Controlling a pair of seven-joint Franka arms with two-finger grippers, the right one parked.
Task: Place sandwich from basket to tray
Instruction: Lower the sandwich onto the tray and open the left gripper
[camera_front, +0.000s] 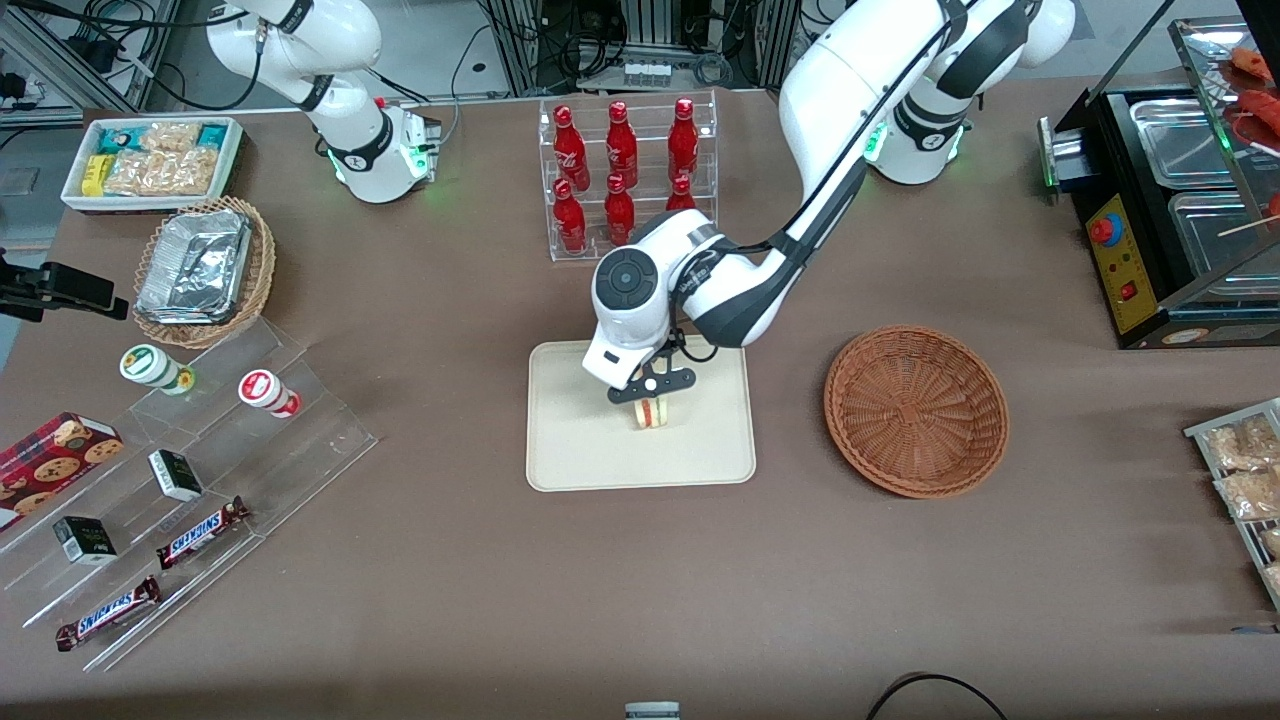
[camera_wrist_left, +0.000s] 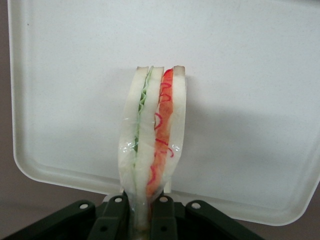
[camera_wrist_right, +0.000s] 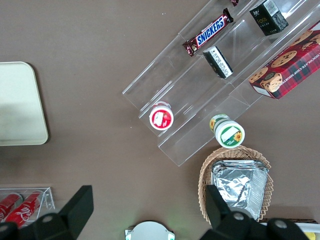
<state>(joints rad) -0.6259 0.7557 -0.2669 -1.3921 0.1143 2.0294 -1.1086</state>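
Starting at the parked arm's end of the worktop, a white bin of snack packets sits farther from the front camera than a pale wicker basket holding crumpled foil trays, and neither concerns me. Next comes the tray, flat and cream, carrying nothing but what I bring to it. My pincer hangs over its middle, fingers closed tight on one end of the sandwich, whose bread slices are squeezed together where I grip. The wedge stands on edge, its long axis running straight away from my fingers toward the tray floor, green filling on one side and red on the other. From the front it looks at or just above the tray surface; I cannot tell whether it touches. I judge the coming move to be a short descent if needed, then parting my fingers. Toward my own end lies the basket, reddish-brown wicker, holding nothing.
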